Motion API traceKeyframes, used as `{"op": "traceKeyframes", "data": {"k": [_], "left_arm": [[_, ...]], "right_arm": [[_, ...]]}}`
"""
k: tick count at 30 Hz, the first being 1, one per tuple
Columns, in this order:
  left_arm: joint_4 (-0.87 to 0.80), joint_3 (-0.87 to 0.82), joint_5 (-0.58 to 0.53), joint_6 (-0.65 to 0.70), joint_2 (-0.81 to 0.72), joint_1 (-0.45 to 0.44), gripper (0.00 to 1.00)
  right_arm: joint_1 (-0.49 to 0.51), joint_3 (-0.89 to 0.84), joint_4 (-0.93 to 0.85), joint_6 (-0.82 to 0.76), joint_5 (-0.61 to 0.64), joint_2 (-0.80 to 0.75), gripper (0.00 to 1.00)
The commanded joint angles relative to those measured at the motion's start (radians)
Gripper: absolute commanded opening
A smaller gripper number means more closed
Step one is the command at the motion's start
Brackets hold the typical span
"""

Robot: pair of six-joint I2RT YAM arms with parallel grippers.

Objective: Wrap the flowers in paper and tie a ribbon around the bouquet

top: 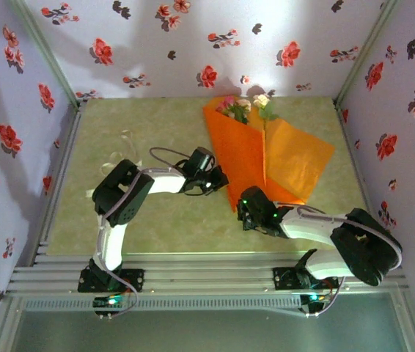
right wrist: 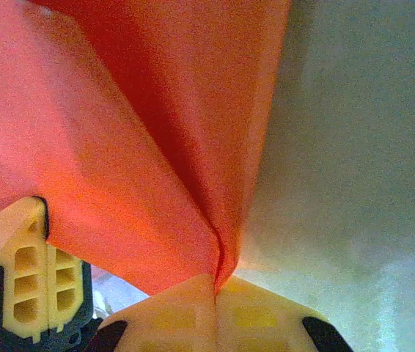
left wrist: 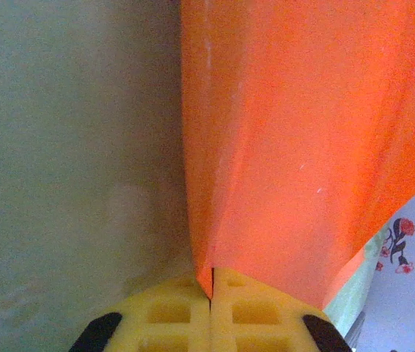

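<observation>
Paper [top: 245, 158]: lying on the table [top: 156, 213], toward 1 o'clock from the middle in the top view; coming to a narrow point at 6 o'clock and opening wide at 12 o'clock; one side folding over the stems, the other flap spreading flat toward 3 o'clock.

Flowers [top: 243, 107]: sticking out of the wide end of the paper at 12 o'clock; pink and cream heads lying close to the back wall [top: 193, 44].

Ribbon [top: 122, 147]: too pale and blurry to be sure, but seeming to be lying loose on the table toward 10 o'clock, well apart from the paper.

Left gripper [top: 222, 180]: reaching in from 9 o'clock and touching the paper's left edge near the narrow end; yellow fingers [left wrist: 171, 308] pressing together in the left wrist view, pinching the paper's edge in the seam between them.

Right gripper [top: 243, 207]: sitting at the paper's point at 6 o'clock; yellow fingers [right wrist: 171, 315] squeezing together in the right wrist view, nipping the folded tip of the paper.

Extra yellow finger [right wrist: 26, 273]: showing at 8 o'clock in the right wrist view, just beside the paper's lower edge.
</observation>
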Motion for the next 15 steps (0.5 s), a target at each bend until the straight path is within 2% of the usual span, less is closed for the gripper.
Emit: {"op": "traceKeyframes", "data": {"k": [1,2,4,5,6,8,10,11,12,13,15], "left_arm": [[-0.03,0.05,-0.022,0.06,0.027,0.022,0.0],[-0.027,0.052,-0.023,0.062,0.027,0.028,0.0],[-0.025,0.06,-0.026,0.067,0.032,0.039,0.28],[-0.025,0.068,-0.028,0.072,0.038,0.044,0.35],[-0.026,0.08,-0.029,0.078,0.049,0.051,0.36],[-0.025,0.11,-0.028,0.085,0.076,0.065,0.34],[-0.027,0.145,-0.028,0.09,0.108,0.079,0.25],[-0.024,0.159,-0.031,0.09,0.121,0.088,0.16],[-0.017,0.17,-0.035,0.09,0.131,0.097,0.03],[-0.01,0.175,-0.04,0.09,0.138,0.103,0.0],[0.005,0.184,-0.046,0.088,0.147,0.121,0.0]], "right_arm": [[-0.001,0.026,-0.091,0.146,-0.013,-0.01,0.0],[-0.001,0.025,-0.096,0.144,-0.017,-0.009,0.0],[0.0,0.023,-0.098,0.142,-0.022,-0.007,0.0],[-0.002,0.025,-0.096,0.141,-0.027,-0.004,0.0],[-0.001,0.024,-0.093,0.141,-0.03,-0.001,0.0],[0.0,0.025,-0.087,0.142,-0.031,0.002,0.0],[-0.001,0.024,-0.086,0.142,-0.034,0.004,0.0],[-0.001,0.024,-0.086,0.142,-0.036,0.004,0.0],[-0.002,0.025,-0.088,0.141,-0.037,0.004,0.0],[-0.003,0.025,-0.092,0.139,-0.039,0.002,0.0],[-0.004,0.023,-0.097,0.137,-0.045,0.003,0.0]]}}
